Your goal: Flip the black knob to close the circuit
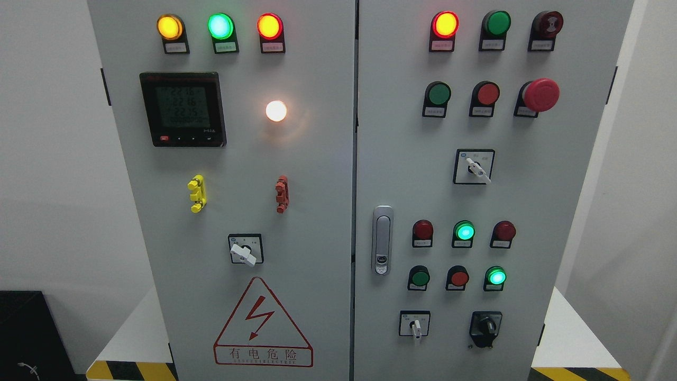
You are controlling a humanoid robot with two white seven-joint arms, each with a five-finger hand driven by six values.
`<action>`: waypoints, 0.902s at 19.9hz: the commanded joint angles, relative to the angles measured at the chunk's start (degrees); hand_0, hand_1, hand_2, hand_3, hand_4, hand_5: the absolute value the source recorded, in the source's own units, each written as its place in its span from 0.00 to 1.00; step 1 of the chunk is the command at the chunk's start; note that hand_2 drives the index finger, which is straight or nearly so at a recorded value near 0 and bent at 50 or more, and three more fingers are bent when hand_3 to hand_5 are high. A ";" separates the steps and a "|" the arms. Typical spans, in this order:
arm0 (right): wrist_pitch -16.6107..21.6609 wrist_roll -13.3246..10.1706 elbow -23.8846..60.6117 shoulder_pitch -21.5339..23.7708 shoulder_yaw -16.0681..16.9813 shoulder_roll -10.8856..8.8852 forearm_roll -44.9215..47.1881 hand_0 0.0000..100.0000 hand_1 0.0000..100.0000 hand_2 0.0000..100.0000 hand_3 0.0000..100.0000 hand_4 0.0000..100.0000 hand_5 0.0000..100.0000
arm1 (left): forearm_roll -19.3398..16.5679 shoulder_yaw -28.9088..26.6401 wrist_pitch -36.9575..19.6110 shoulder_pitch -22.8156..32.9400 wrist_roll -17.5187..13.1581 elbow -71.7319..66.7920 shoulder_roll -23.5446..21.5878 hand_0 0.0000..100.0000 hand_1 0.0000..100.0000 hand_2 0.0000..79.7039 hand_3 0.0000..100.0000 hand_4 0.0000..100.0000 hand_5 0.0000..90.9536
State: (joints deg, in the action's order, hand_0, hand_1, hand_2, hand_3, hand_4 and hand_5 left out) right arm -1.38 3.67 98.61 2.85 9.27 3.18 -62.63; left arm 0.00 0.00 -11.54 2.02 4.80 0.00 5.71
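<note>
The black knob point(485, 328) sits at the lower right of the grey cabinet point(317, 211), on the right door, just right of a small white selector switch point(415, 324) and below a lit green lamp point(496, 276); nothing stands in front of it. Higher on that door are a red mushroom button point(540, 95) and a door latch point(382, 239), while the left door carries a digital meter point(183, 109) and a red hazard triangle point(263, 324). Neither robot hand appears in the head view, so their fingers cannot be judged.
</note>
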 commanded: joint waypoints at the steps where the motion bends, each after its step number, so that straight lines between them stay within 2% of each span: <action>1: -1.43 1.43 1.59 -2.32 0.22 -0.10 -1.70 0.00 0.00 0.77 0.95 0.75 0.75 | -1.14 1.14 0.03 0.00 0.03 -1.23 0.00 0.00 0.00 0.00 0.00 0.00 0.00; 6: -2.66 3.10 1.59 -4.78 0.05 -1.33 -2.67 0.00 0.00 0.77 0.95 0.75 0.75 | -1.23 1.14 0.03 0.00 0.03 -1.23 0.00 0.00 0.00 0.00 0.00 0.00 0.00; 10: -2.84 4.41 1.15 -6.98 -1.10 -1.60 -5.91 0.00 0.00 0.77 0.95 0.75 0.75 | -1.14 1.14 0.03 0.00 0.03 -1.23 0.00 0.00 0.00 0.00 0.00 0.00 0.00; 13: -2.84 5.65 1.06 -9.17 -1.19 -2.74 -7.15 0.00 0.00 0.77 0.95 0.75 0.75 | -1.23 1.14 0.03 0.00 0.03 -1.23 0.00 0.00 0.00 0.00 0.00 0.00 0.00; 18: -3.11 7.14 0.45 -11.11 -1.80 -2.83 -8.91 0.00 0.00 0.77 0.95 0.75 0.75 | -1.23 1.14 0.03 0.00 0.03 -1.23 0.00 0.00 0.00 0.00 0.00 0.00 0.00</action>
State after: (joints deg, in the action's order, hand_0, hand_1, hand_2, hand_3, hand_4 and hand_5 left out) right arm -4.33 10.18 99.43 -5.68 8.46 0.95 -69.54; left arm 0.00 0.00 -11.54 2.02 4.80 0.00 5.71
